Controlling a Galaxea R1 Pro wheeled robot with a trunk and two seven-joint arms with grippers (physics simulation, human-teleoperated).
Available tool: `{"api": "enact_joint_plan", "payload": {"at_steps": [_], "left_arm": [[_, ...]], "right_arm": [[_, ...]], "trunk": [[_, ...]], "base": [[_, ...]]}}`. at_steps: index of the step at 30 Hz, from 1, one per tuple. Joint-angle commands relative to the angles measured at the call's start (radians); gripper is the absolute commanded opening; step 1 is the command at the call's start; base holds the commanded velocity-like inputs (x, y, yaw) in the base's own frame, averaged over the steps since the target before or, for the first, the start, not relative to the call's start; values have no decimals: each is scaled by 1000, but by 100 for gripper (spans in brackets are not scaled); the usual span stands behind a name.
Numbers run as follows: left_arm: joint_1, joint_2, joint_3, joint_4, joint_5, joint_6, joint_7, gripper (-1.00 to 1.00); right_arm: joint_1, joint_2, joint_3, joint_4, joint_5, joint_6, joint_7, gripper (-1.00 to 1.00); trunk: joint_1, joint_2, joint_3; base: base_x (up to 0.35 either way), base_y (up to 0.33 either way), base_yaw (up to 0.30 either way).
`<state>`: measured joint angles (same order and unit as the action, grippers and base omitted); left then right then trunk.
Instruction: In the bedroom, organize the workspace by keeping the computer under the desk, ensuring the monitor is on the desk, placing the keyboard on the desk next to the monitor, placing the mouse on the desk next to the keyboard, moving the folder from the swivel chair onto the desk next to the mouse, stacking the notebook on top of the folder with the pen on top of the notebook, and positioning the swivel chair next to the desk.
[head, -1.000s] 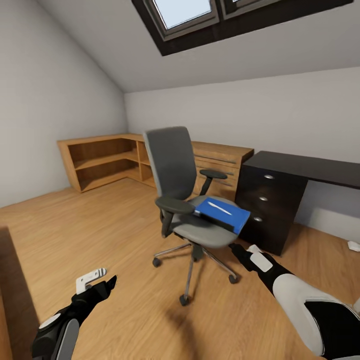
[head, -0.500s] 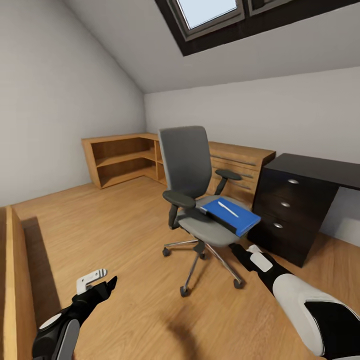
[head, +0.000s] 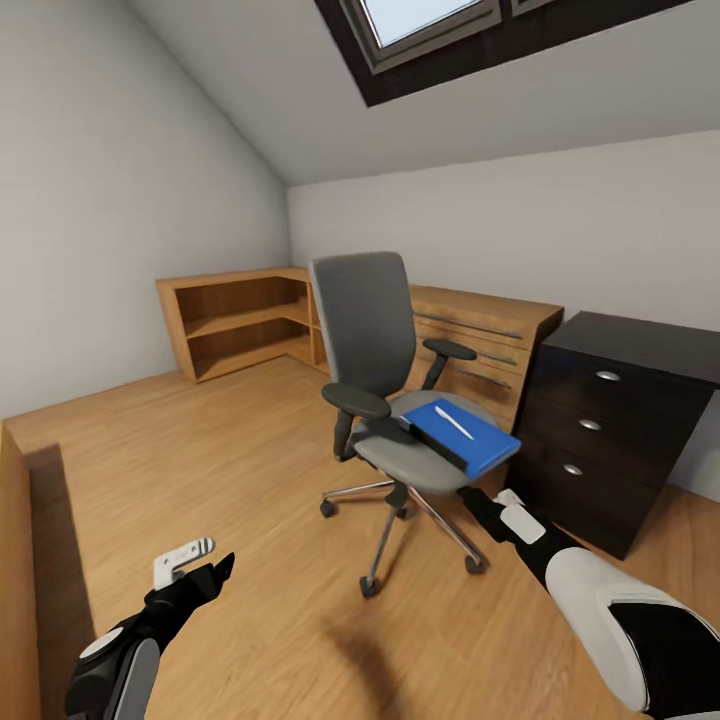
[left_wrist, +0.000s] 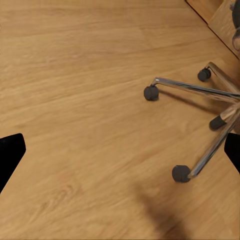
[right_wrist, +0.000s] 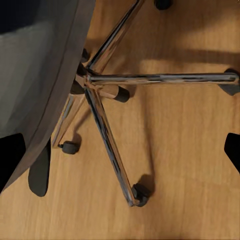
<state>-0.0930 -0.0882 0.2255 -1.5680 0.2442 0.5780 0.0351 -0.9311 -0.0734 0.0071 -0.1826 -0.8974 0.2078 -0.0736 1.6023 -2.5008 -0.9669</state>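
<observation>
Fingers (left_wrist: 11, 152) of our left gripper (left_wrist: 120, 155) spread wide, empty, over floor (left_wrist: 75, 100) beside chrome base (left_wrist: 200, 92). Right wrist: right gripper (right_wrist: 120, 155) equally wide, empty, above base hub. Head: view has shifted slightly since earlier; swivel chair (head: 375, 340) carries folder (head: 470, 440), pen (head: 452, 421) atop. Black drawer unit (head: 610, 440) just beside; wooden shelf unit (head: 240, 320) behind.
</observation>
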Motion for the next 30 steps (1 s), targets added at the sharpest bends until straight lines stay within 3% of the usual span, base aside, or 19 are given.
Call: {"api": "enact_joint_plan", "payload": {"at_steps": [1,19,30], "left_arm": [[-1,-1,2,-1,10,6,4,100],[-1,-1,2,0,10,5,2,100],[-1,-1,2,0,10,5,2,100]], "right_arm": [[0,0,1,-3,-5,5,-6,100],[0,0,1,-3,-5,5,-6,100],[0,0,1,-3,-5,4,-6,100]], "trunk": [[0,0,-1],[0,0,-1],[0,0,-1]], "base": [[42,0,0],[253,0,0],[38,0,0]]}}
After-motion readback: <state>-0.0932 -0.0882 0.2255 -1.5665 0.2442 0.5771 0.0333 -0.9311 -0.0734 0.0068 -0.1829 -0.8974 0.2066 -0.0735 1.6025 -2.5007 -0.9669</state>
